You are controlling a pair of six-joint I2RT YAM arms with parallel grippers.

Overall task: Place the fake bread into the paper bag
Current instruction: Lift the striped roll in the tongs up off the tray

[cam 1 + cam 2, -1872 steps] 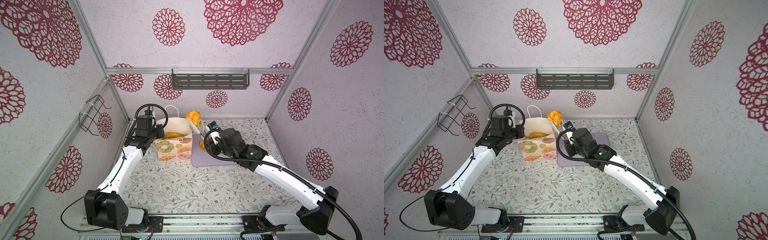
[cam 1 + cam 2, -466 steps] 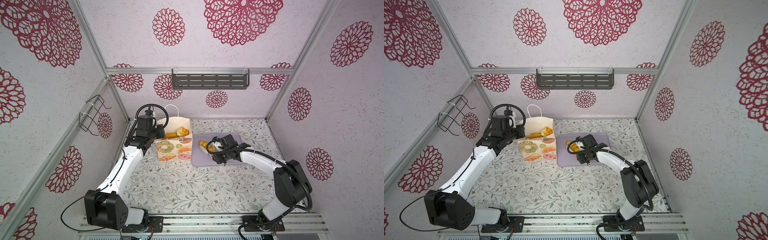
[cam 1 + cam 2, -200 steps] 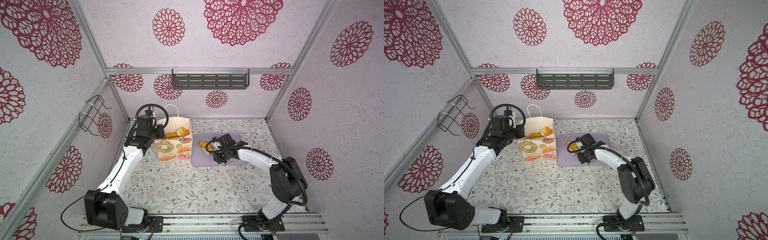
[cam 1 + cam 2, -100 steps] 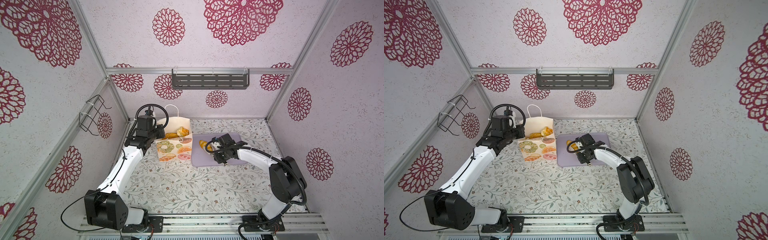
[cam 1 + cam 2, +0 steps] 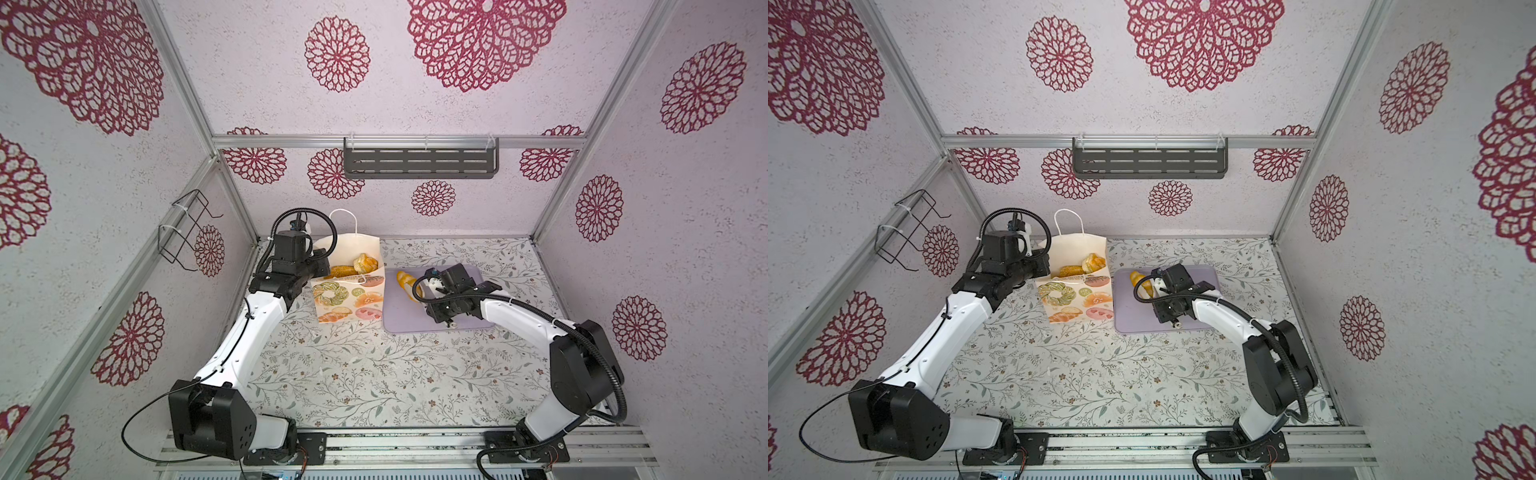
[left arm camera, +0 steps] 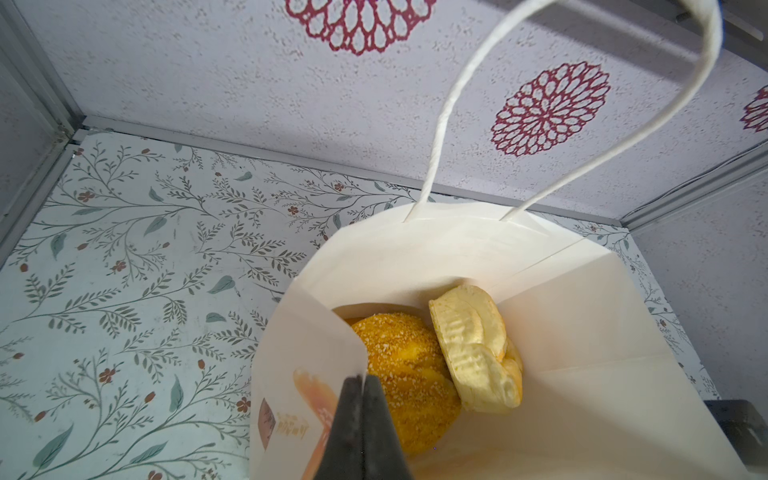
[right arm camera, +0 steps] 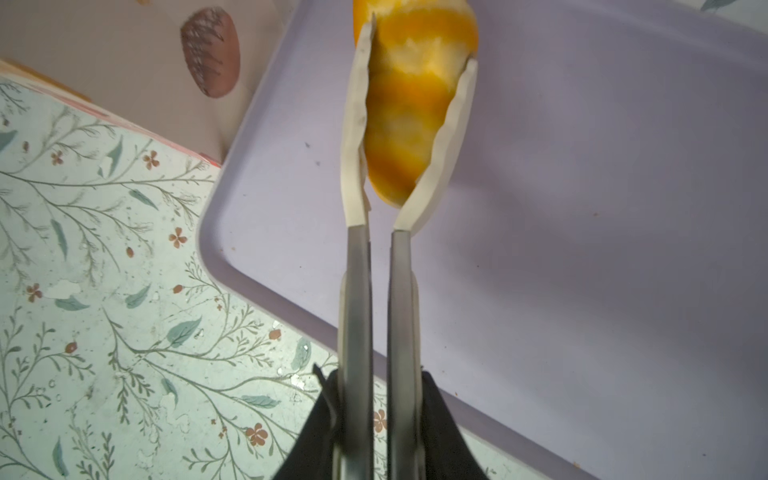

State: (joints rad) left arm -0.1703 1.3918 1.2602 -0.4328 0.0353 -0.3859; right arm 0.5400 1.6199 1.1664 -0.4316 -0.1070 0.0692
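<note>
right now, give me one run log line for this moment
left fingers: shut on bag rim | right fingers: shut on tongs clamping loaf over tray | bun in bag

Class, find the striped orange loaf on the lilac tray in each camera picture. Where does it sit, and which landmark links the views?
Top view: striped loaf at the far-left corner of the lilac tray, right of the paper bag.
Top view: striped loaf, same corner.
Left wrist: not in it.
Right wrist: clamped in the right tool, over the tray.
Shared landmark: the paper bag, visible in all four.
</note>
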